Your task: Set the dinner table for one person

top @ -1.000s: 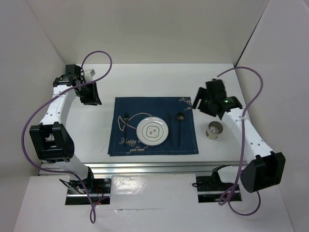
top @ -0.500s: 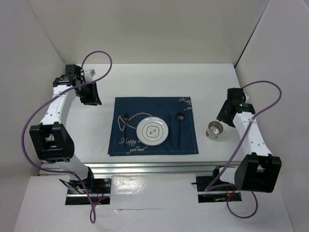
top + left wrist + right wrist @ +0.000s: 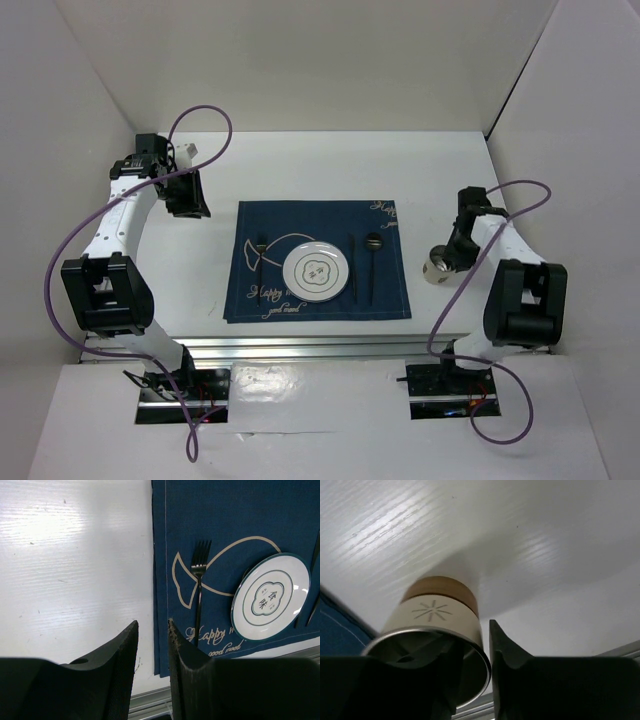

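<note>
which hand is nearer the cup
Right. The right hand is at the cup, its fingers straddling the rim; the left hand is far off, on the other side of the placemat.

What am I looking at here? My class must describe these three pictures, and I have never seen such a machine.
Two robot arms are bolted at the near edge of a white table. One picture looks down from above; the other two come from a camera on each wrist, so that arm's black fingers show at the bottom. On the table lies a navy placemat with a plate, a fork to its left, a knife and spoon to its right. Beside the placemat stands a cup. The left gripper is slightly open and empty. The right gripper has one finger inside the cup and one outside; whether it pinches the wall is unclear.
</note>
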You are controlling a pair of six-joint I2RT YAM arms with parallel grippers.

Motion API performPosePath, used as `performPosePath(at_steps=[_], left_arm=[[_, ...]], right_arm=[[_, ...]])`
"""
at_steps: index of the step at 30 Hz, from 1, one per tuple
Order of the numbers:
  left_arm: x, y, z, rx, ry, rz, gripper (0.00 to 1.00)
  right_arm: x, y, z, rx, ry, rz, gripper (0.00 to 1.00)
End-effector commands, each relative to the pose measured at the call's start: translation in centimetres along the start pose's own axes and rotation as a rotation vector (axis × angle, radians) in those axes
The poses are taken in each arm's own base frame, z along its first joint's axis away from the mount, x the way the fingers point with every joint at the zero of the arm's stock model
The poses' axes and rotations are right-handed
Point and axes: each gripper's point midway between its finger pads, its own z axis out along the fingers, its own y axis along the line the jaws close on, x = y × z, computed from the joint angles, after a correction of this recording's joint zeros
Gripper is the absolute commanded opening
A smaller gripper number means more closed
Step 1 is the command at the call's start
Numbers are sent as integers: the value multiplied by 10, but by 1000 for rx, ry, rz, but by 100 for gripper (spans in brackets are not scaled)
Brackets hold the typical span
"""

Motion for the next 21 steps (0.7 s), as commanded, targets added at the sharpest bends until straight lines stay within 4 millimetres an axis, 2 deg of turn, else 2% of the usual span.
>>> performPosePath(at_steps=[1, 2, 3, 6, 8, 9, 10, 11, 12, 13, 14, 15, 16, 17, 18, 19, 20, 21], left_arm=[[-7, -4, -9, 20, -29, 29, 36], [-7, -4, -9, 20, -29, 29, 36], [-7, -3, -9, 11, -30, 29, 36], [-7, -3, -9, 10, -30, 29, 35], [-8, 2, -10, -3, -33, 21, 35], [-8, 2, -10, -3, -33, 21, 35], [-8, 2, -10, -3, -33, 21, 35], [-8, 4, -10, -14, -33, 21, 35], [-8, 4, -10, -14, -33, 21, 35], [-8, 6, -10, -23, -34, 21, 35], [-8, 6, -10, -23, -34, 21, 35], [-8, 6, -10, -23, -34, 21, 35], [-7, 7, -7, -23, -25, 18, 35], [-7, 7, -7, -23, -25, 18, 35], [-7, 7, -7, -23, -25, 18, 35], [-7, 8, -7, -32, -25, 18, 35], [-7, 10, -7, -45, -26, 17, 35], [-7, 11, -7, -45, -26, 17, 35]], right_arm=[[-14, 13, 9, -53, 9, 27, 30], [-16, 14, 10, -56, 0, 38, 12], [-23, 15, 3, -66, -26, 42, 2], [-48, 11, -24, -61, -141, 74, 0], [-79, 15, -57, -100, -247, 95, 0], [-87, 29, -68, -129, -277, 70, 0], [-105, 40, -92, -170, -346, 63, 0], [-114, 53, -105, -203, -386, 57, 0], [-116, 79, -111, -248, -405, 7, 0], [-124, 96, -125, -282, -434, -16, 0], [-128, 111, -128, -297, -449, -37, 0], [-122, 140, -117, -314, -418, -105, 0], [-130, 156, -122, -326, -437, -130, 0], [-130, 169, -119, -330, -423, -151, 0], [-120, 188, -96, -312, -358, -197, 0], [-122, 200, -93, -318, -356, -211, 0], [-131, 211, -99, -326, -382, -226, 0], [-127, 221, -80, -310, -350, -257, 0]])
